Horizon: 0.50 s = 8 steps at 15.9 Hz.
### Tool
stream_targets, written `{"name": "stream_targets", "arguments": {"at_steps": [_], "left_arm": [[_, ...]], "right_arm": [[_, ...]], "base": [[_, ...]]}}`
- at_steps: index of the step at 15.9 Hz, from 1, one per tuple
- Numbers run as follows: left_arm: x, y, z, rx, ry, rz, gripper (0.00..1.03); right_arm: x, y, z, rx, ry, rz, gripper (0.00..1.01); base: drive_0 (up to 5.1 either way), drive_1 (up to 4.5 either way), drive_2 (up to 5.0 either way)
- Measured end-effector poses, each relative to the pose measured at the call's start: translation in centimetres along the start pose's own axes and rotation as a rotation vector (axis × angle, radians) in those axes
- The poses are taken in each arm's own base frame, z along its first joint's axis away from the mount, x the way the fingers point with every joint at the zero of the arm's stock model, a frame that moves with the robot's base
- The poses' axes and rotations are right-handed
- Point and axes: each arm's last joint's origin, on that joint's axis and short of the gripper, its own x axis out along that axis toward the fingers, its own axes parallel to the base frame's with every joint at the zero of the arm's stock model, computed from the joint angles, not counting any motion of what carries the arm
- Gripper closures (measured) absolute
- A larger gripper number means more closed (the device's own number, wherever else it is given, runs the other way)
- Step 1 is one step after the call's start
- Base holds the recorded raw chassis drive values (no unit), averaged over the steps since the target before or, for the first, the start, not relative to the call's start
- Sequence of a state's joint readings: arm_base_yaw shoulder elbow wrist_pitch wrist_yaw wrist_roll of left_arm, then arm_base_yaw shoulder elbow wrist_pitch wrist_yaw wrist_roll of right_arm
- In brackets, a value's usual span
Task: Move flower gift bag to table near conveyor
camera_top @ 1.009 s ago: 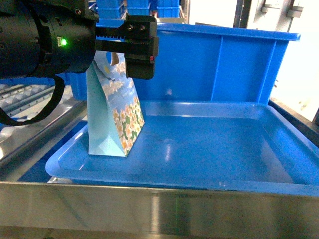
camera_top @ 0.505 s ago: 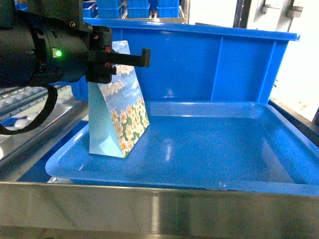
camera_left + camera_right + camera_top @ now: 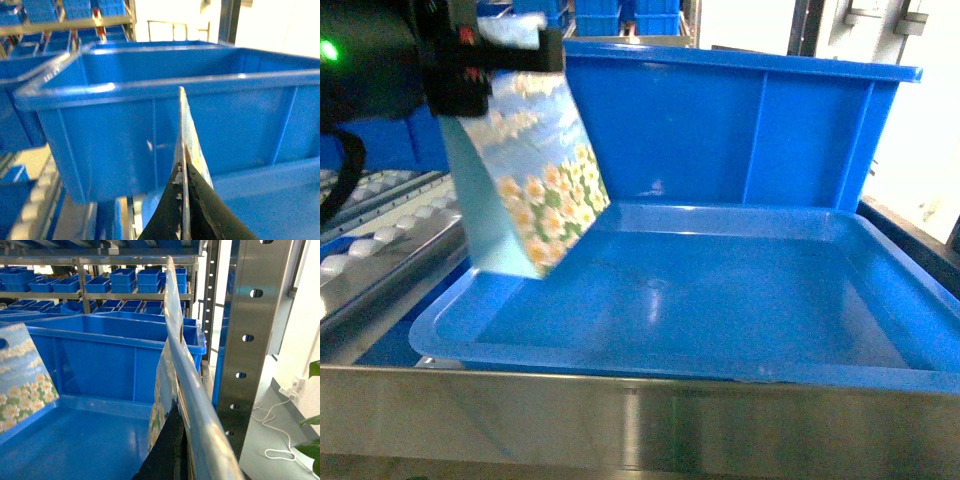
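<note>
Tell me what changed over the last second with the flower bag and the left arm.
The left gripper, jaws closed on the flower gift bag's top edge, pulled back to the left and up. The bag went with it: it stood on the blue tray floor, and now hangs tilted with its base above the tray's left rim. The tray and the blue bin behind stayed put.

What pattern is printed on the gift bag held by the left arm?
The gift bag shows white-and-yellow flowers with green leaves under a blue sky with clouds; clearest in the head view.

gift bag [image 3: 535, 175] above tray [image 3: 720, 340] left edge, bin [image 3: 750, 120] behind
</note>
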State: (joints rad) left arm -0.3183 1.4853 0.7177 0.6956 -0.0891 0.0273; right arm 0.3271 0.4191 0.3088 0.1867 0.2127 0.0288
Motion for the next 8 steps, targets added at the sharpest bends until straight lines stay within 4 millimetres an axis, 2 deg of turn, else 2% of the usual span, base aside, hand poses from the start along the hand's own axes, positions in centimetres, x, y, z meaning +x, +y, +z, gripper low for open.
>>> {"name": "stream_targets", "arguments": {"at_steps": [2,4,6,8], "left_arm": [[-1.4,0.9,2.2,0.018,-0.097,0.031,1.01],[-3.8,2.4,3.7,0.033,-0.193,0.088,1.01],[-6.7,3.4,3.8,0.038,-0.212,0.128,1.01],[-9.4,3.5,3.3,0.041,-0.215,0.144,1.01]], "right_arm": [[0.0,0.0,0.0,0.000,0.000,0.000,0.99],[0.0,0.0,0.0,0.000,0.000,0.000,0.99],[0.0,0.0,0.0,0.000,0.000,0.000,0.99],[0.0,0.0,0.0,0.000,0.000,0.000,0.99]], "base": [[0.0,0.00,0.0],[0.0,0.00,0.0],[0.0,0.00,0.0],[0.0,0.00,0.0]]}}
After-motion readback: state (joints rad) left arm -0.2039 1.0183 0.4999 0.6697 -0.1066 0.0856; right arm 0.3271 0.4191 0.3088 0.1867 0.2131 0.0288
